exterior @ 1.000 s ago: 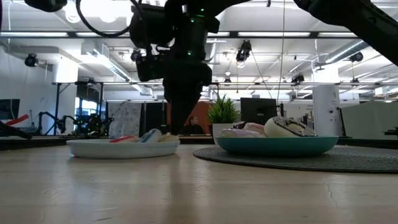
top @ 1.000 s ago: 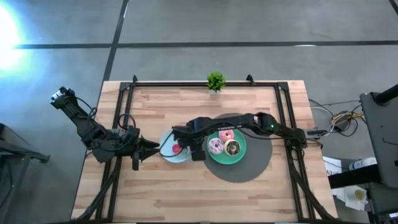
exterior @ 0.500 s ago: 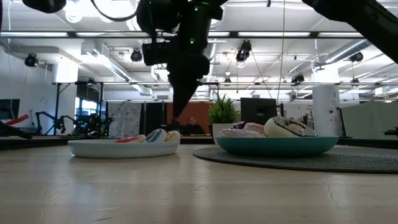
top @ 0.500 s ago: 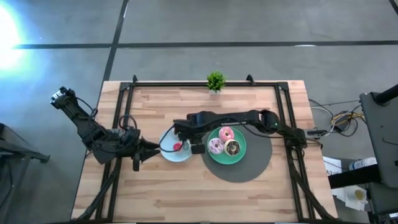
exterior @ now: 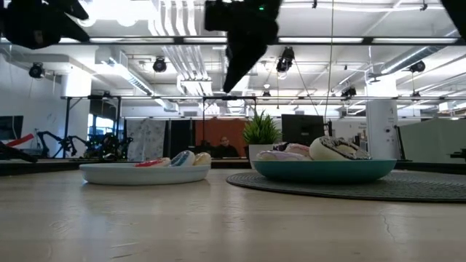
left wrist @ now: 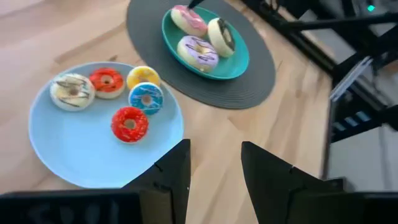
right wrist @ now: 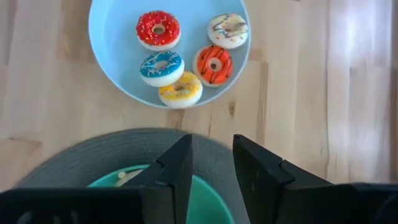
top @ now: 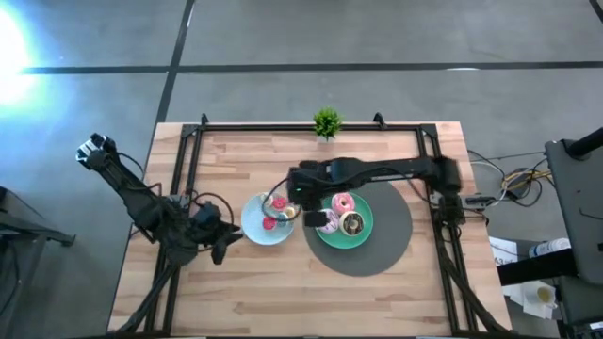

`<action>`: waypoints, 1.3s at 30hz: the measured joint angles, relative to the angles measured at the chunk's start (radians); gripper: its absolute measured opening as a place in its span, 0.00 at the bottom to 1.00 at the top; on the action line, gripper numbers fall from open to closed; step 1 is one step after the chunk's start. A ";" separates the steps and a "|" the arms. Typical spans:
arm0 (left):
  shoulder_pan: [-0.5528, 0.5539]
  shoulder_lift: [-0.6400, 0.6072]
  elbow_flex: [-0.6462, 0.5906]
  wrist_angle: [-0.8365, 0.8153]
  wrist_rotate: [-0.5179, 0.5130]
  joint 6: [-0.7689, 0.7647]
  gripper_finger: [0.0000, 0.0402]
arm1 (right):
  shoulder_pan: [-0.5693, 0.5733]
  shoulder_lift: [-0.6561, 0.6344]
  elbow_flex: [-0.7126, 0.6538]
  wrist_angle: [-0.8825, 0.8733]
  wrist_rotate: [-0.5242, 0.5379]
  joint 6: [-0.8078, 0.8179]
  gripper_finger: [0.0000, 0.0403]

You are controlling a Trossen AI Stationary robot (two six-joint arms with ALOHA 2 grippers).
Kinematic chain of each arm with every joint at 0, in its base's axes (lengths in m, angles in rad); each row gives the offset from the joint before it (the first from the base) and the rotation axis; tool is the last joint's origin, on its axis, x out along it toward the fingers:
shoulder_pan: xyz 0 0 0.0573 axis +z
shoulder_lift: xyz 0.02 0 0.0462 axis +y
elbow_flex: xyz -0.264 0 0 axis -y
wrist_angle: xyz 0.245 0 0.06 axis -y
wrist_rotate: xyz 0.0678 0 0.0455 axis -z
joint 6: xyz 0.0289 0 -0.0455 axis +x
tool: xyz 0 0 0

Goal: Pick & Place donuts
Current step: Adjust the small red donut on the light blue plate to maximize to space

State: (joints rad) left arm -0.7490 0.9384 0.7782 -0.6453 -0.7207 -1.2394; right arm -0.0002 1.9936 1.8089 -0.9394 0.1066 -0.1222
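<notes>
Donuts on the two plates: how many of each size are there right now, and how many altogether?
Mini donuts on the light-blue plate: 5 (red, white, orange, blue, yellow)
Larger donuts on the green plate: 3 (pink, chocolate, light purple)
Total: 8 donuts

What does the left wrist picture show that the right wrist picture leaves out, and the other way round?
Only the left wrist view shows the three larger donuts on the green plate, and most of the dark round mat under it. Only the right wrist view looks straight down past the right tool, open and empty; there the green plate is just a sliver. Both show the light-blue plate with five mini donuts: red, orange, yellow, blue and white-iced.
</notes>
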 joint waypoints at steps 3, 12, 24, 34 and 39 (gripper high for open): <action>0.046 0.010 0.000 -0.014 -0.002 0.031 0.29 | 0.004 -0.105 -0.148 0.093 0.001 0.069 0.26; 0.418 0.050 -0.012 0.064 0.264 0.328 0.29 | 0.034 -0.302 -0.392 0.169 0.085 0.310 0.25; 0.629 0.247 -0.061 0.377 0.516 0.570 0.29 | 0.119 -0.338 -0.486 0.172 0.136 0.438 0.24; 0.655 0.447 -0.054 0.523 0.593 0.571 0.29 | 0.133 -0.338 -0.504 0.184 0.159 0.444 0.24; 0.656 0.517 -0.039 0.537 0.592 0.560 0.29 | 0.133 -0.338 -0.504 0.192 0.159 0.444 0.24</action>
State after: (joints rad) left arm -0.0925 1.4553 0.7387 -0.1085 -0.1287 -0.6790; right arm 0.1329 1.6558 1.3045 -0.7479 0.2658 0.3222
